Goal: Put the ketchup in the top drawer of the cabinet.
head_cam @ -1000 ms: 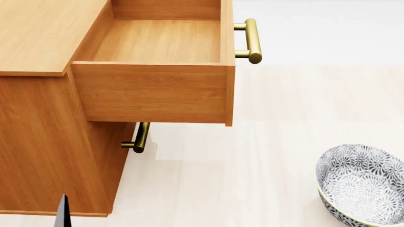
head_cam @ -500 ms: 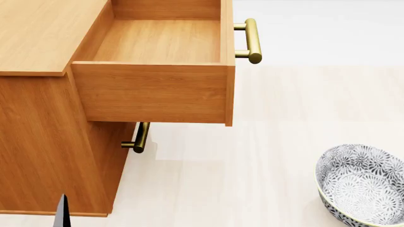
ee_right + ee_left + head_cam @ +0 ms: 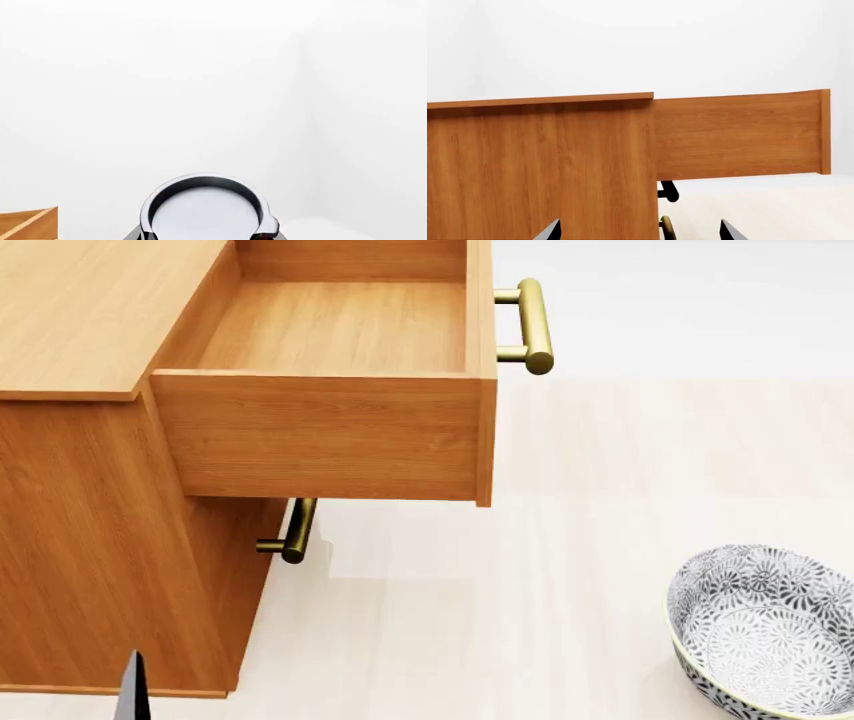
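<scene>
The ketchup (image 3: 203,210) shows its shiny silver lid close up in the right wrist view, with a sliver of red label at its edge. My right gripper (image 3: 203,236) is shut on it, dark fingers at both sides. The cabinet (image 3: 94,310) stands at the left of the head view with its top drawer (image 3: 334,430) pulled out and nothing inside. My left gripper (image 3: 639,234) is open, low beside the cabinet's (image 3: 540,165) side wall, facing the drawer's (image 3: 740,135) side. One left fingertip (image 3: 131,688) shows at the bottom of the head view.
A patterned grey-white bowl (image 3: 767,630) sits on the pale surface at the lower right. The top drawer's brass handle (image 3: 534,325) juts out to the right. The lower drawer's brass handle (image 3: 296,530) sits under the open drawer. A wooden corner (image 3: 30,225) shows in the right wrist view.
</scene>
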You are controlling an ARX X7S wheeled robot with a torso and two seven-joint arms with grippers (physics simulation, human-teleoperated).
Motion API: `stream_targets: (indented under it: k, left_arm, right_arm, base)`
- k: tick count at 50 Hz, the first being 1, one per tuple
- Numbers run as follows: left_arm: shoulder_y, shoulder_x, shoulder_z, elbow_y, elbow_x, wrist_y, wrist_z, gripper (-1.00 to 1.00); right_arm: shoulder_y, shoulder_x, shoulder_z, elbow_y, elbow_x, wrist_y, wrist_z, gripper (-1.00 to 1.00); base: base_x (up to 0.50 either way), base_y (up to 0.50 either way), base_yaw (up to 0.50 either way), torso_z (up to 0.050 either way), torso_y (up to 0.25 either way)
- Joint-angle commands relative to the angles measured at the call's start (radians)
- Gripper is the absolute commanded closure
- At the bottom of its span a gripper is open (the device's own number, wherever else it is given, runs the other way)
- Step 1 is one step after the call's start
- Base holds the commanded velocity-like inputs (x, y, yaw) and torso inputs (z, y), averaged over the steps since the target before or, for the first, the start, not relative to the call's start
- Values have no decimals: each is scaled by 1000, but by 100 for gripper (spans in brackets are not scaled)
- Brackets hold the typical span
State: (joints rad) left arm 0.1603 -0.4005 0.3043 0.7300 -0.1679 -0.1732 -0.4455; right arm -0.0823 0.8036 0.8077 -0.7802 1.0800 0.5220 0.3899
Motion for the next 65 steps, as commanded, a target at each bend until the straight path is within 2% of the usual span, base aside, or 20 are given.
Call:
stream_targets:
  k: [1, 7, 12, 18, 23, 29, 36, 56, 65]
  left_arm:
    - [0, -2, 2, -6, 0, 6, -2, -100]
    - [-1, -3, 4, -4, -1, 4, -4, -100]
    - [-2, -3, 7, -8, 0, 6, -5, -100]
    - [-5, -4, 8, -9, -3, 3, -6, -100]
    - [-6, -5, 7, -12, -6, 4, -6, -100]
    - [-10, -5, 10, -11, -8, -1, -8, -100]
    - [-8, -7, 7, -17, -12, 7, -9, -100]
    - [-11, -10, 9, -23, -14, 12, -13, -100]
    - [-10, -12, 10, -27, -17, 18, -14, -100]
  right_arm:
    - [171, 177, -14, -14, 137, 43, 112, 100]
    - [274, 225, -98, 20, 162, 0, 144, 100]
    - [433, 299, -242, 54, 205, -54, 197, 100]
    - [748, 367, -554, 104, 239, -101, 243, 100]
    - [1052, 284, -790, 156, 227, -44, 245, 100]
    - [1362, 174, -967, 230, 218, 85, 246, 100]
    - [1564, 51, -1083, 322, 182, 166, 220, 100]
    - [1727, -139, -1218, 509, 40, 162, 115, 100]
    - [1749, -220, -1280, 621, -37, 127, 50, 100]
  base:
    - [0, 0, 0, 0, 0]
    - [0, 0, 0, 0, 0]
    - [0, 0, 0, 0, 0]
    - [0, 0, 0, 0, 2]
    - [0, 0, 0, 0, 0]
    - [0, 0, 0, 0, 0]
    - [0, 0, 0, 0, 0]
    - [0, 0, 0, 0, 0]
    - [0, 0, 0, 0, 0]
